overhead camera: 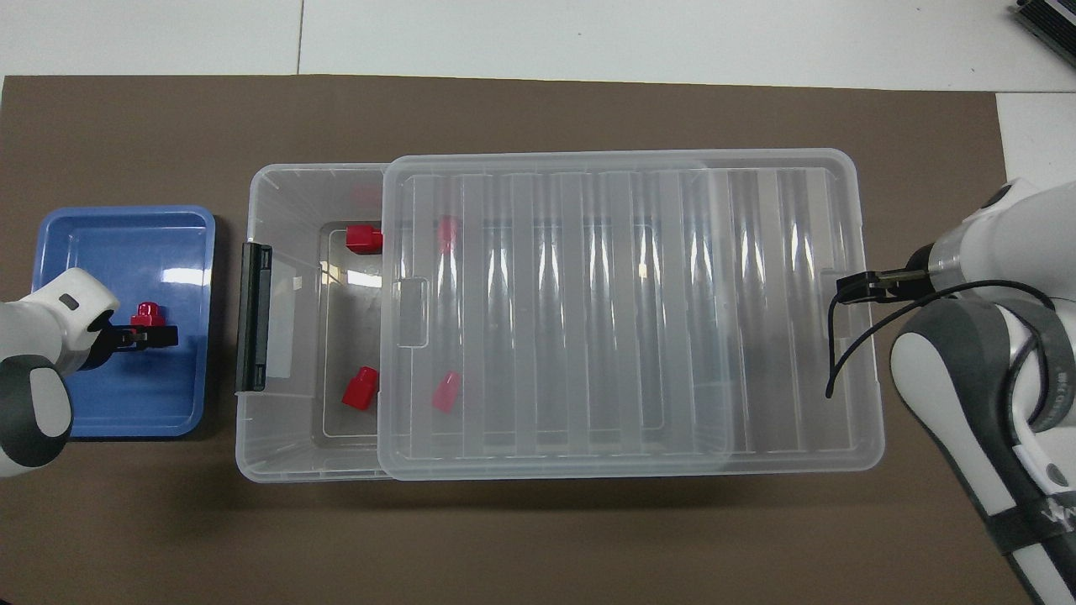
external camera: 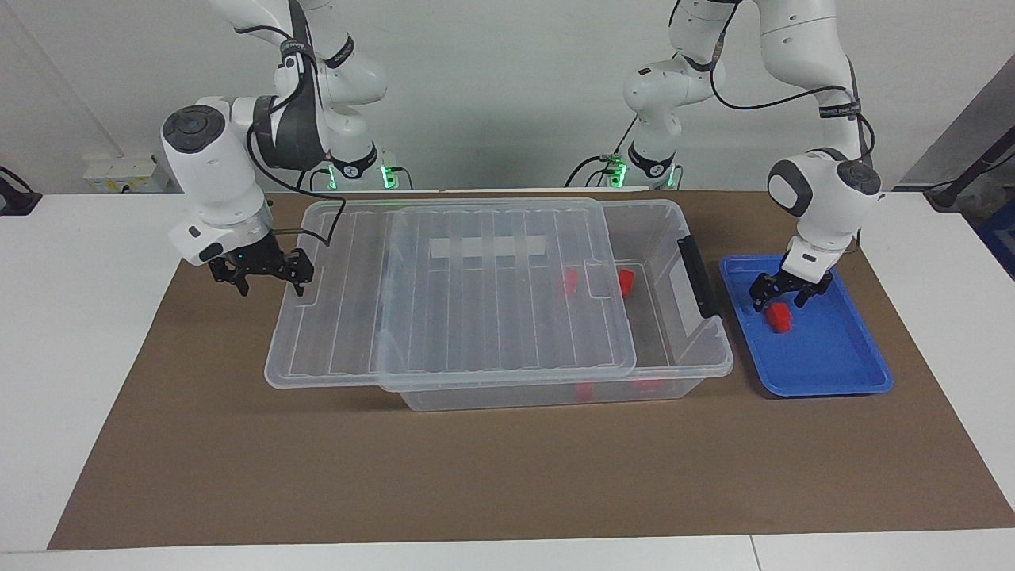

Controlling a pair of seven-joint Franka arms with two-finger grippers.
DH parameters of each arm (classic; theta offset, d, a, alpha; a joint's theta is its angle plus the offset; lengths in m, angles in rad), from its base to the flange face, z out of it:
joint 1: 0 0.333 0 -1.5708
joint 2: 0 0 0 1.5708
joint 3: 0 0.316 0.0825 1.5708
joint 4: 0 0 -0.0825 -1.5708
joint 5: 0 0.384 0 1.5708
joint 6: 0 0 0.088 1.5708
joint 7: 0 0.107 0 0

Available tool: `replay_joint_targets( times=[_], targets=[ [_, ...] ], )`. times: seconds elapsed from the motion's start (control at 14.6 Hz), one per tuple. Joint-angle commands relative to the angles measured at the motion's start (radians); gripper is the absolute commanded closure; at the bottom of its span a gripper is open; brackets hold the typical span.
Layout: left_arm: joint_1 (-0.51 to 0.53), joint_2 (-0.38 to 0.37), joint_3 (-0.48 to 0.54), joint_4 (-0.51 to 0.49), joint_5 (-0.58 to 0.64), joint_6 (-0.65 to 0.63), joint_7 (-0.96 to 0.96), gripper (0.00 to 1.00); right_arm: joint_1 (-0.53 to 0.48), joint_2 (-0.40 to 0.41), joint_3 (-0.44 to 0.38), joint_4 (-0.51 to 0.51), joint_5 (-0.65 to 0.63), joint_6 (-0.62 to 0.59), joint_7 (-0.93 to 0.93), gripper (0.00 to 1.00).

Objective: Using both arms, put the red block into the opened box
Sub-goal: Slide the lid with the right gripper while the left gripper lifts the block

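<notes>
The red block lies in a blue tray at the left arm's end of the table. My left gripper hangs open just over it, a finger on either side, not touching. The clear box stands mid-table. Its ribbed lid is slid partway off toward the right arm's end. My right gripper is open at the lid's edge there.
Two more red blocks lie in the uncovered part of the box, and two others show through the lid. A black handle is on the box's end wall beside the tray. A brown mat covers the table.
</notes>
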Motion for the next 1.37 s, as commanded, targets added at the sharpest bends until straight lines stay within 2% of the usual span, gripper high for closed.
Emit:
replay_joint_targets(
  times=[0.0,0.34,0.48,0.69,0.82,0.89,1.1,1.3],
  targets=[
    [-0.025,0.03,0.011,0.026,-0.002,0.031,-0.012,0.0,-0.015,-0.004,0.004,0.013,-0.022,-0.033,-0.028,0.0],
    [-0.025,0.046,0.012,0.026,-0.002,0.066,-0.006,0.01,-0.028,-0.004,0.002,0.013,-0.025,-0.034,-0.06,0.0],
    [-0.025,0.046,0.012,0.026,-0.002,0.065,-0.005,0.21,-0.032,-0.004,0.002,0.013,-0.039,-0.037,-0.063,0.0],
    [-0.025,0.046,0.012,0.027,-0.002,0.059,0.005,0.69,-0.032,-0.004,0.002,0.013,-0.053,-0.042,-0.063,0.0],
    [-0.025,0.046,0.012,0.027,-0.002,0.054,0.026,0.95,-0.034,-0.004,0.002,0.013,-0.063,-0.046,-0.069,0.0],
    [-0.025,0.044,0.012,0.027,-0.002,0.053,0.029,1.0,-0.04,-0.004,0.002,0.013,-0.066,-0.048,-0.071,0.0],
    [-0.025,0.046,0.012,0.059,-0.002,0.015,0.031,1.0,-0.06,-0.004,0.002,0.014,-0.069,-0.048,-0.098,0.0],
    [-0.027,0.031,0.009,0.209,-0.002,-0.221,0.029,1.0,-0.06,-0.004,0.002,0.016,-0.071,-0.06,-0.1,0.0]
  ],
)
